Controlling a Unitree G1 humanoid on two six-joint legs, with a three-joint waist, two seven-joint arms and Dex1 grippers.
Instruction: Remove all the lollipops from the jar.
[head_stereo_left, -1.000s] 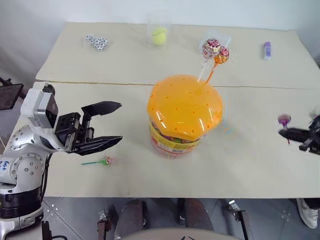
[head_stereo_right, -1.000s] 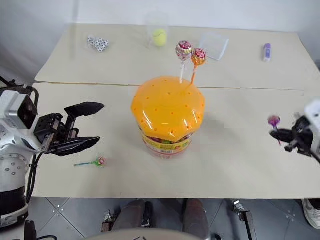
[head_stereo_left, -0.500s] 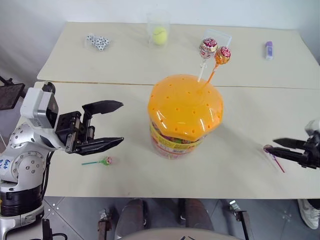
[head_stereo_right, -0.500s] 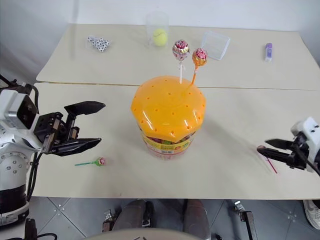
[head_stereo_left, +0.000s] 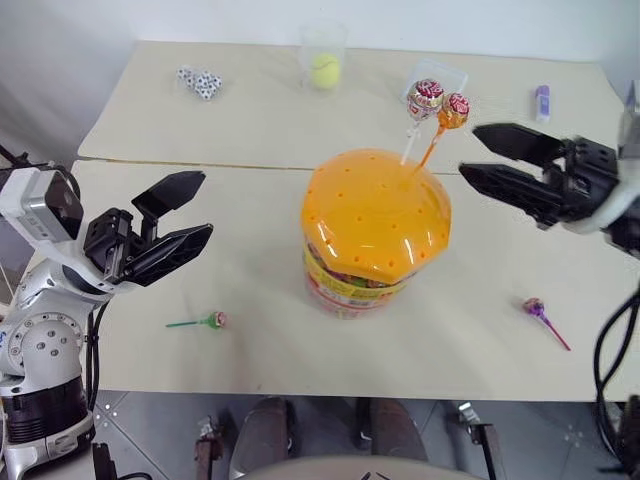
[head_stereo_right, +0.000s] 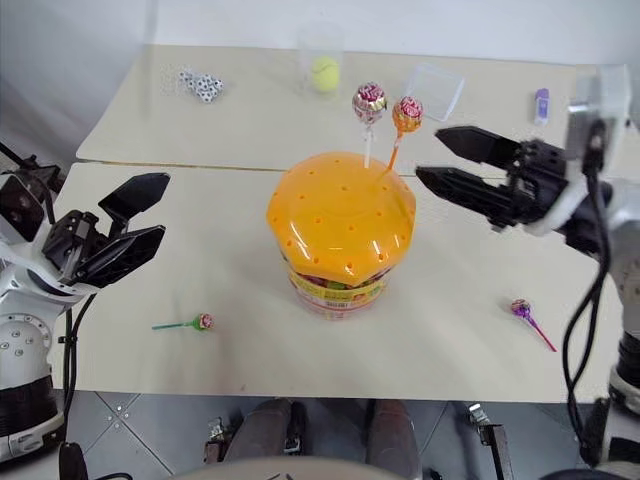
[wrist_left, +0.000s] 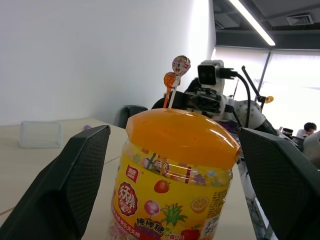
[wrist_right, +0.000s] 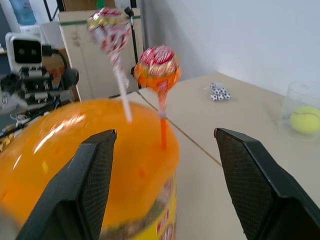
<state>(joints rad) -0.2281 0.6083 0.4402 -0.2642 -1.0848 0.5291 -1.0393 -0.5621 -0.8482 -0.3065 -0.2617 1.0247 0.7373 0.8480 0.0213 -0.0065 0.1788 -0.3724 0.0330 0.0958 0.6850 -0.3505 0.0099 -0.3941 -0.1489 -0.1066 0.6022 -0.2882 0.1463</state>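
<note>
Two empty tools (head_stereo_left: 187, 214) (head_stereo_left: 487, 157) agape beside jar (head_stereo_left: 374, 228), tennis ball (head_stereo_left: 323, 70) and dice (head_stereo_left: 201, 82) well behind.

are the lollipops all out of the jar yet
No. Two lollipops stand with their sticks in the jar's lid; two more lie on the table.
</note>
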